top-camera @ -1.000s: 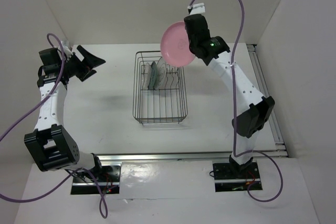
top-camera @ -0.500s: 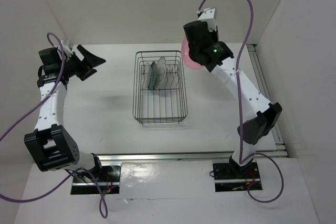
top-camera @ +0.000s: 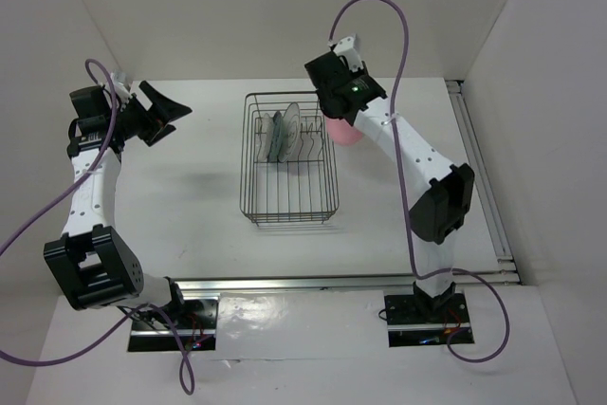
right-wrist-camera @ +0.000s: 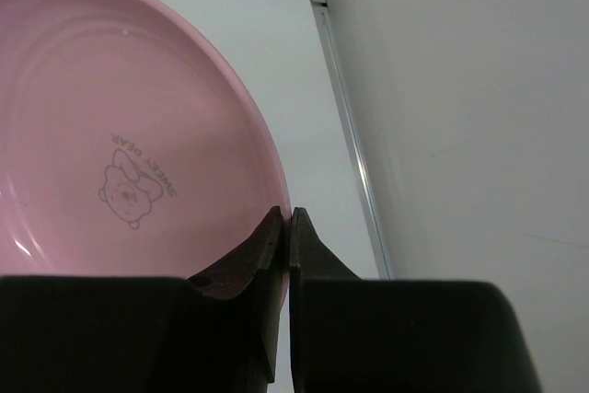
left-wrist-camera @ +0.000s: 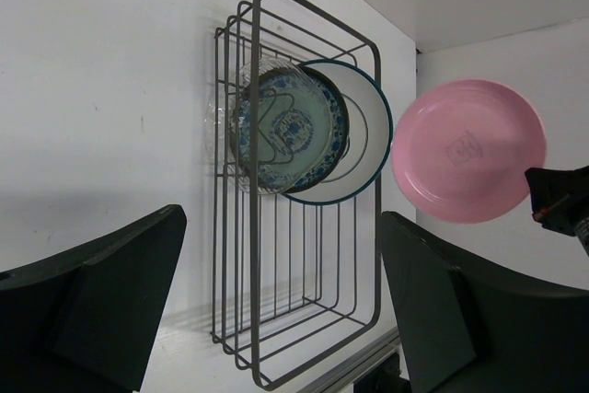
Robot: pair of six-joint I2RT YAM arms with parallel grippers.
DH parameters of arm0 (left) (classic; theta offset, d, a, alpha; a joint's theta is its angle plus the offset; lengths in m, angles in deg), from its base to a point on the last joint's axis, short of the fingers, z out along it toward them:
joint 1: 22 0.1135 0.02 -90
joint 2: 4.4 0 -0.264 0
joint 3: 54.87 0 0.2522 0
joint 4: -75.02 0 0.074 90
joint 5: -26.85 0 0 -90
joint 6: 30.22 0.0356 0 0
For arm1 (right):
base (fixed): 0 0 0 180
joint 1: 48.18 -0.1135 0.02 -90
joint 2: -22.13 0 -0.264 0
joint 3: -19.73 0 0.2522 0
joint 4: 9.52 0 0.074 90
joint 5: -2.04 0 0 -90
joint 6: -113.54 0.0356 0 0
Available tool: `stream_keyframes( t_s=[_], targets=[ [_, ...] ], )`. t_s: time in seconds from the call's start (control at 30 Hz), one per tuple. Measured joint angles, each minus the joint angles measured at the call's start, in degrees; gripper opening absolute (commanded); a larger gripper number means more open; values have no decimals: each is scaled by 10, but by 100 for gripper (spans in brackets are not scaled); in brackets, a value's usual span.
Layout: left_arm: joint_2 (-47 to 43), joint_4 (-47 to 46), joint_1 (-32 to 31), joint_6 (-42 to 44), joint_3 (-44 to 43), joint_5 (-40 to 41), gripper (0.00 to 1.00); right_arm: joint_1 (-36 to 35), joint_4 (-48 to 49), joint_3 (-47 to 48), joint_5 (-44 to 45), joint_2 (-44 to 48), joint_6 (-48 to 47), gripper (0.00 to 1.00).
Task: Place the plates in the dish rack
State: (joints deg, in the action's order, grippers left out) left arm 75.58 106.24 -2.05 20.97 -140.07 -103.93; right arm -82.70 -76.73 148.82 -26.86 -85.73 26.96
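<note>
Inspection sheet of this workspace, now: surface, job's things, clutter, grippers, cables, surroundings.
Surface: white table, bare around the rack.
Job's things: rack mid-table; glass plate, teal plate and white plate stand on edge in its far end; pink plate outside it, on its right, held on edge.
Clutter: nothing seen.
Grippers: right gripper shut on the pink plate's rim; left gripper open, empty, off to the left.
Cables: purple cables loop free above each arm.
Surroundings: white walls; metal rail along the table's right edge.
</note>
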Motion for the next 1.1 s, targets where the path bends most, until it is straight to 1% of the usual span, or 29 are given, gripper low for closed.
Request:
stream_keyframes(
  t_s=[0.2,0.53,0.83,1.1],
  targets=[
    [0,0,0,0,0,-1,100,-12,-16,52,-5,-58,-1,0],
    [1,0,0,0,0,-5,100,-34,-23,97,15,-81,-10,0],
    [1,0,0,0,0,-11,100,-49,-38,107,44,-123,-5,0],
    [1,0,0,0,0,-15,100,-52,-45,108,80,-127,0,0]
  ],
)
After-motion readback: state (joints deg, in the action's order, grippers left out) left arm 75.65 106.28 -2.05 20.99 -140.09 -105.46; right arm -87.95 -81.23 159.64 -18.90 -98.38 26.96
